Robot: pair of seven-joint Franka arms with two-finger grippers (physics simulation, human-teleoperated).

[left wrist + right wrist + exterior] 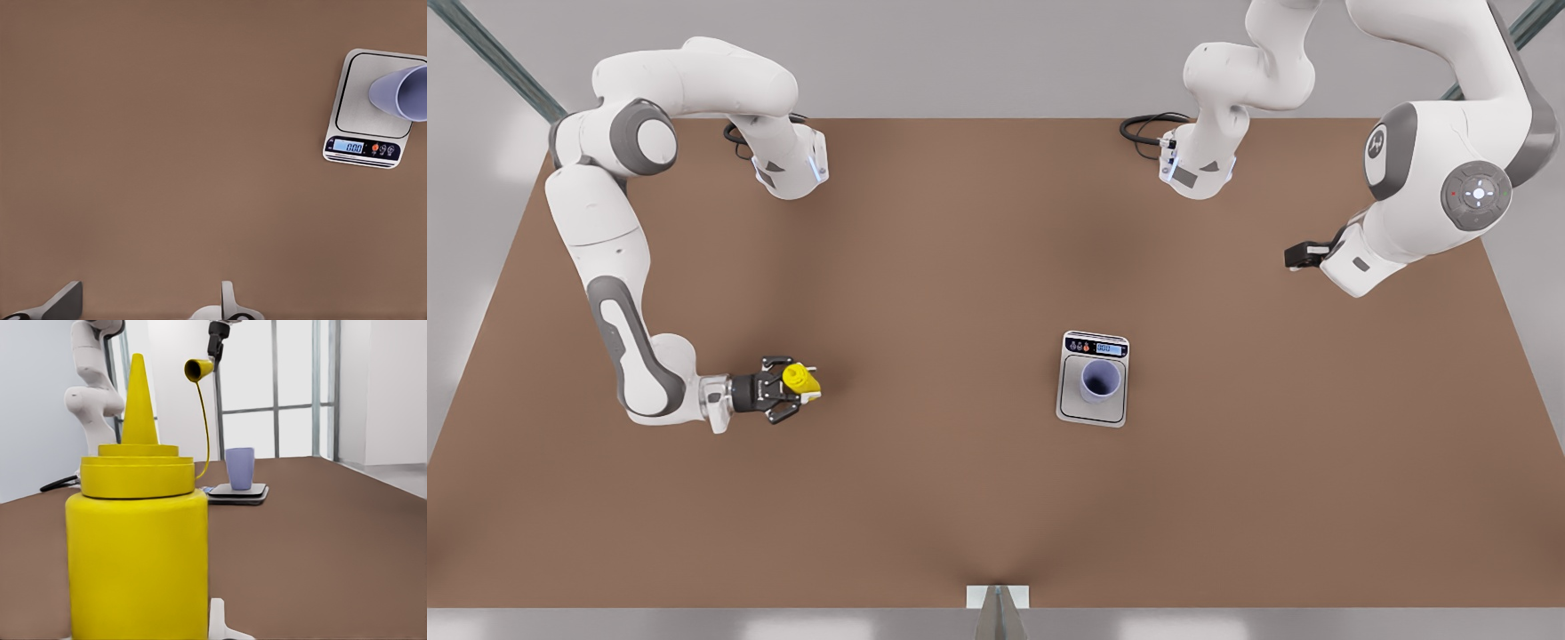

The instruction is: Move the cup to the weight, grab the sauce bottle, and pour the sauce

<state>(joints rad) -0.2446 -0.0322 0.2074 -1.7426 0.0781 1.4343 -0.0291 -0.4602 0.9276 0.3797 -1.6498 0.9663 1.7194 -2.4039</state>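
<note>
Two grippers logged. The right gripper (799, 389) is level with the table (960, 498) and set about the sauce bottle (801, 379), well apart from the weight (1090, 415), off toward the front view's left. Cannot tell whether it has clamped the bottle or only brackets it. The side-on approach suits an upright cylinder: a hold on the body leaves the nozzle free to tip later.

The bottle stands upright with its nozzle pointing up. In the right wrist view it stands close before the camera, with the weight and cup far behind it.

The left gripper (1294, 257) hangs high, well away from the weight toward the front view's right, jaws apart and empty. This arm waits.

The cup (1101, 380) stands upright on the weight's plate, mouth open upward, below the display strip in the front view.

Judgement: cup placement done, and pickup is the step in hand. No sauce seen in the cup. The carry to the weight is long, so the hold must be firm first.
</note>
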